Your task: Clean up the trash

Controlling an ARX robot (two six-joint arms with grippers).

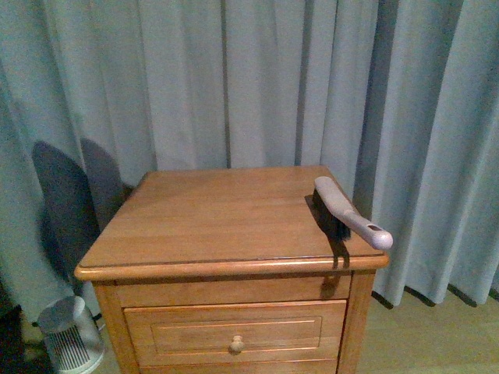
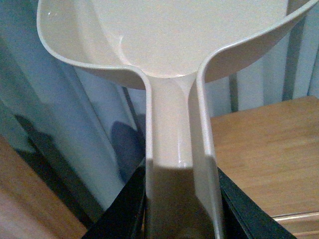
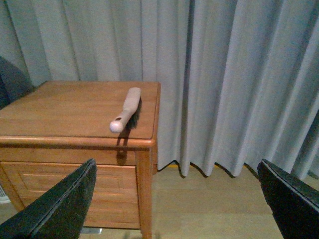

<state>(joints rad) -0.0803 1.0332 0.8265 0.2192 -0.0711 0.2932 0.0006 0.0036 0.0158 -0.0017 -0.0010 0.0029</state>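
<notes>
With my left fingers (image 2: 119,214) gripping the dustpan (image 2: 169,45) handle, right fingers (image 3: 55,209) spread empty and no paper ball in any view, I'd worry a clumsy grab knocks the brush (image 1: 347,210), lying at the table's (image 1: 210,218) near right edge, onto the floor (image 3: 209,204).

Dim, bluish-tinted light; dark soft-edged shadows lie on the curtain (image 1: 66,187) at left; the close dustpan (image 2: 169,45) looks blurred.

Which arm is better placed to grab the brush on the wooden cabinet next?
Right. The right claw is open and empty, and the pale-handled brush lies at the wooden cabinet top's right edge. The left claw grips the beige plastic dustpan by its handle.
</notes>
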